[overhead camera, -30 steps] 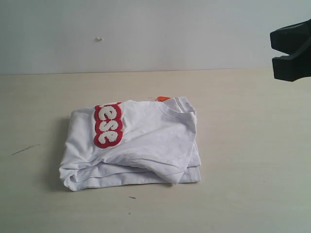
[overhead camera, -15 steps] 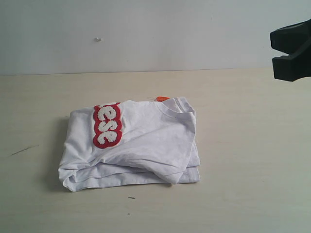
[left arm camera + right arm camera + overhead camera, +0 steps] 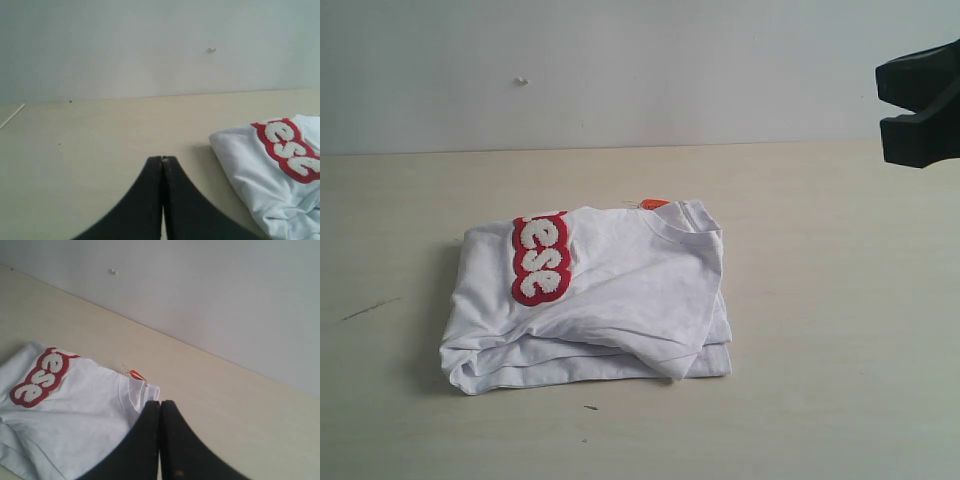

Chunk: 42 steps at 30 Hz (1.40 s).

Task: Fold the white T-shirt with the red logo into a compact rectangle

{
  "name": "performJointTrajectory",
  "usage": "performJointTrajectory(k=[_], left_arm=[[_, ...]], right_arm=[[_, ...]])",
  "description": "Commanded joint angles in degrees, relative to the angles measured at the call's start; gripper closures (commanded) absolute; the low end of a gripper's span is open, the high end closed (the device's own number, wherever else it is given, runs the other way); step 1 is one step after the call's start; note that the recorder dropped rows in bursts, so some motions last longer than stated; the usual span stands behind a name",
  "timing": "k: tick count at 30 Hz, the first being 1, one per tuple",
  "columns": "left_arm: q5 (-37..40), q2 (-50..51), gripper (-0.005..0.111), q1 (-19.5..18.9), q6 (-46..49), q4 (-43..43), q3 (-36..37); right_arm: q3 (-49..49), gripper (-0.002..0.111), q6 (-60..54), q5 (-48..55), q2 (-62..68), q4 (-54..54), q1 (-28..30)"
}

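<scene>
The white T-shirt (image 3: pixel 610 300) lies folded into a rough rectangle in the middle of the table, collar and orange tag (image 3: pixel 656 203) at its far side. The red logo (image 3: pixel 542 258) shows only in part, on the shirt's left top face, and also appears as the red logo (image 3: pixel 287 149) and the red logo (image 3: pixel 40 380) in the wrist views. My right gripper (image 3: pixel 890 108) hangs shut at the right edge, high above the table and apart from the shirt. My left gripper (image 3: pixel 162 159) is shut and empty, over bare table beside the T-shirt (image 3: pixel 270 175). The right gripper (image 3: pixel 160 403) holds nothing.
The light wooden table (image 3: pixel 820 330) runs to a pale wall (image 3: pixel 620 70) at the back. Small dark marks lie on the tabletop at the left (image 3: pixel 370 308) and in front of the shirt (image 3: pixel 591 407).
</scene>
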State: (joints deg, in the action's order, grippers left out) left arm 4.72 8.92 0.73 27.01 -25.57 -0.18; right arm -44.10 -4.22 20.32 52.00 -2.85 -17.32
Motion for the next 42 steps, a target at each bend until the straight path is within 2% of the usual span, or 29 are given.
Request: performJointTrajectory(k=[1,6,8,14,31,36,42], left_arm=[[3.1,-0.3,0.104,-0.2,-3.2,3.3,0.2],[7.6,-3.2,0.104,-0.2,-24.8,20.3,0.2],[9.9,-5.2,0.104,-0.2,-28.6,23.9,0.2],[15.6,-8.9,0.104,-0.2,-29.0,26.4,0.2],[16.2,-8.9,0.104,-0.2,-26.0,26.2,0.2],[16.1,-8.9,0.104,-0.2,-33.3,24.8,0.2],[16.1,-8.9,0.104,-0.2,-33.6,24.9,0.2]], right_arm=[[0.3,0.108,0.0,-0.3,-0.3,-0.1,0.0],[0.3,0.108,0.0,-0.3,-0.3,-0.1,0.0],[0.3,0.108,0.0,-0.3,-0.3,-0.1,0.0],[0.3,0.108,0.0,-0.3,-0.3,-0.1,0.0],[0.3,0.108,0.0,-0.3,-0.3,-0.1,0.0],[0.3,0.108,0.0,-0.3,-0.3,-0.1,0.0],[0.3,0.108,0.0,-0.3,-0.3,-0.1,0.0]])
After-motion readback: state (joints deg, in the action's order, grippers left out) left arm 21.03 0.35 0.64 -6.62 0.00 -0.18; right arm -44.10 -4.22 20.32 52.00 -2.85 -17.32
